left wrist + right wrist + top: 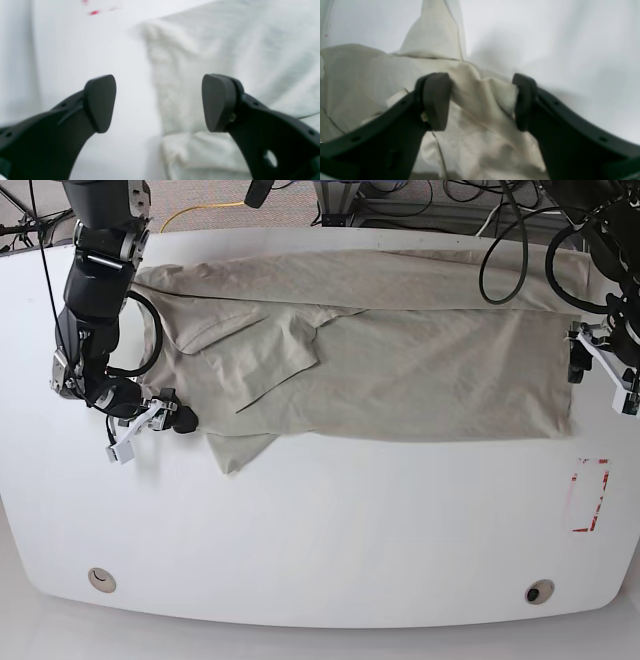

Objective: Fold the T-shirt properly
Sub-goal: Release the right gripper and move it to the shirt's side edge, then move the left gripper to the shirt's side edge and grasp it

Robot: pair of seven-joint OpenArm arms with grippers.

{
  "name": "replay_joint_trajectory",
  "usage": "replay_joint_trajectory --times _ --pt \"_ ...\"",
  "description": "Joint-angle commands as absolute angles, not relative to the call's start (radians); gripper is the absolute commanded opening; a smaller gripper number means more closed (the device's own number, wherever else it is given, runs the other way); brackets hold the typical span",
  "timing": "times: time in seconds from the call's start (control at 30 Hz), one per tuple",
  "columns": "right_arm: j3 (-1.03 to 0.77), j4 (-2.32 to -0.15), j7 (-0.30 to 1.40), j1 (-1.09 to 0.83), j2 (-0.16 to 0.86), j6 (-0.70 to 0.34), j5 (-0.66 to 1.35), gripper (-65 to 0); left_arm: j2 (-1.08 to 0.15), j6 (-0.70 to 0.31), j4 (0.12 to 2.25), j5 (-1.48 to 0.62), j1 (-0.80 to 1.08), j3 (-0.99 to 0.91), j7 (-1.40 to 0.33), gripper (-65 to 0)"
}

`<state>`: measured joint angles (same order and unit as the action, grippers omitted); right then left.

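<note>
Close right pincer (481, 101), half open astride a raised ridge of the pale beige cotton T-shirt (400, 360) spread across the white surface (320, 520), fully before lifting; keep wide-open, empty left pincer (158, 102) beside the hem.

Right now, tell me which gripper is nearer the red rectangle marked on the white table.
Left. The left gripper hangs just above the red rectangle; the right gripper is across the table, at the beige T-shirt.

T-shirt (225, 50): blurred in left wrist view, weave unreadable, cut off at right edge. Red marks (94, 12) on worktop (75, 50): smeared, shape indistinct. Right tool (150, 420): too small in base view to judge.
</note>
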<state>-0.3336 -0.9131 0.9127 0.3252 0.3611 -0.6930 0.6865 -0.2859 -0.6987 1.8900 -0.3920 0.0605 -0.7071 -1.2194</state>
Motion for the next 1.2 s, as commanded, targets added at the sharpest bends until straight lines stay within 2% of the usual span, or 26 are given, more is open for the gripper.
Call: replay_joint_trajectory --times 0.0,0.13,0.2,0.4,0.57,0.83,1.17 --pt "-0.323 -0.924 0.917 0.343 0.354 -0.698 0.691 -29.6 -0.300 -0.698 1.859 -0.364 0.001 -0.714 -1.202 -15.0" --pt "-0.315 -0.924 0.917 0.343 0.352 -0.698 0.691 -30.1 -0.300 -0.693 1.742 -0.321 -0.062 -0.753 -1.176 -14.9" --pt "-0.315 -0.924 0.917 0.343 0.349 -0.698 0.691 -33.5 -0.300 -0.659 1.662 -0.315 -0.111 -0.773 -1.119 -14.7" --pt "-0.314 -0.924 0.917 0.348 0.344 -0.698 0.691 -60.4 -0.303 -0.499 1.417 -0.315 -0.199 -0.759 -0.934 -14.7" --pt "-0.314 -0.924 0.917 0.348 0.344 -0.698 0.691 -60.7 -0.306 -0.458 1.259 -0.315 -0.257 -0.691 -0.832 -14.7" --pt "-0.314 -0.924 0.917 0.346 0.344 -0.698 0.691 -60.7 -0.329 -0.456 1.009 -0.315 -0.337 -0.661 -0.704 -14.6" --pt "-0.318 -0.924 0.917 0.341 0.348 -0.698 0.694 -60.7 -0.363 -0.458 0.881 -0.317 -0.357 -0.526 -0.634 -14.6"
